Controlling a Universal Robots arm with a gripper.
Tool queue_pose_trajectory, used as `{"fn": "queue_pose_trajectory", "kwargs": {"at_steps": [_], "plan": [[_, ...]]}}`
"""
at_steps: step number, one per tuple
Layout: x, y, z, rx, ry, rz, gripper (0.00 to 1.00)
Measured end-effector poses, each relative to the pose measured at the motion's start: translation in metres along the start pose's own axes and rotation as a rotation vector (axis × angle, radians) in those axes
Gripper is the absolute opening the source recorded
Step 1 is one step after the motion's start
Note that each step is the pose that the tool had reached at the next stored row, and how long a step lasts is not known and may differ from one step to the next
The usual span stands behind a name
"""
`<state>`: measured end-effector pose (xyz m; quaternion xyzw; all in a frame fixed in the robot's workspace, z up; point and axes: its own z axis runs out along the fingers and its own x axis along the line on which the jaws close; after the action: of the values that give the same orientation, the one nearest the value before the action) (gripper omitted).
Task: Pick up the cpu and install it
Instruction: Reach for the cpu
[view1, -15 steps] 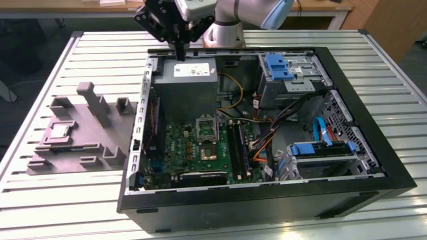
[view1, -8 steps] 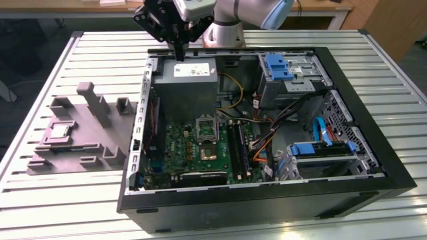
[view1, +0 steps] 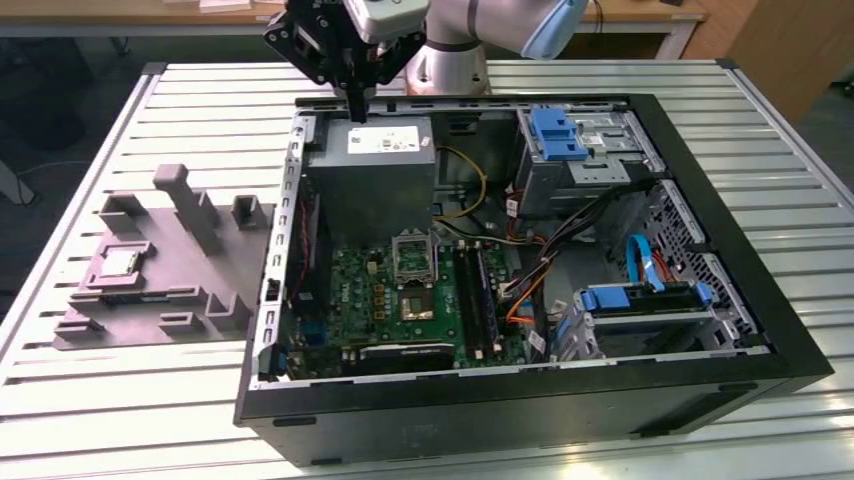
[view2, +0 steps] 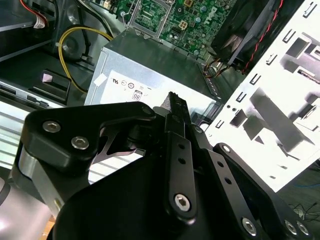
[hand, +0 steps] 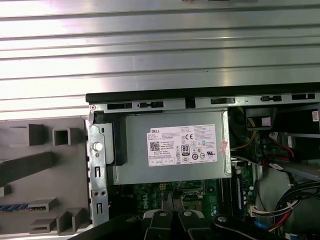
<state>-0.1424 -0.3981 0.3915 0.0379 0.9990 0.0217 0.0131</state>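
Observation:
The cpu, a small silvery square chip, lies flat in a recess of the grey plastic tray at the exterior view's left, outside the computer case. My gripper hangs far from it, over the back edge of the case, just above the grey power supply box. Its black fingers are pressed together with nothing between them. The green motherboard lies in the case with its metal-framed socket standing open. In the first wrist view the gripper sits over the power supply.
The open black computer case fills the middle of the slatted metal table. Drive cages with blue latches, cables and the case's perforated side wall stand on the far side of the motherboard from the tray. The tray has tall raised blocks.

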Motion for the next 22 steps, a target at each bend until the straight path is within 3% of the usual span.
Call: {"fn": "queue_pose_trajectory", "kwargs": {"at_steps": [22], "plan": [[0.0045, -0.0003, 0.0002, 0.0, 0.0, 0.0, 0.11]]}}
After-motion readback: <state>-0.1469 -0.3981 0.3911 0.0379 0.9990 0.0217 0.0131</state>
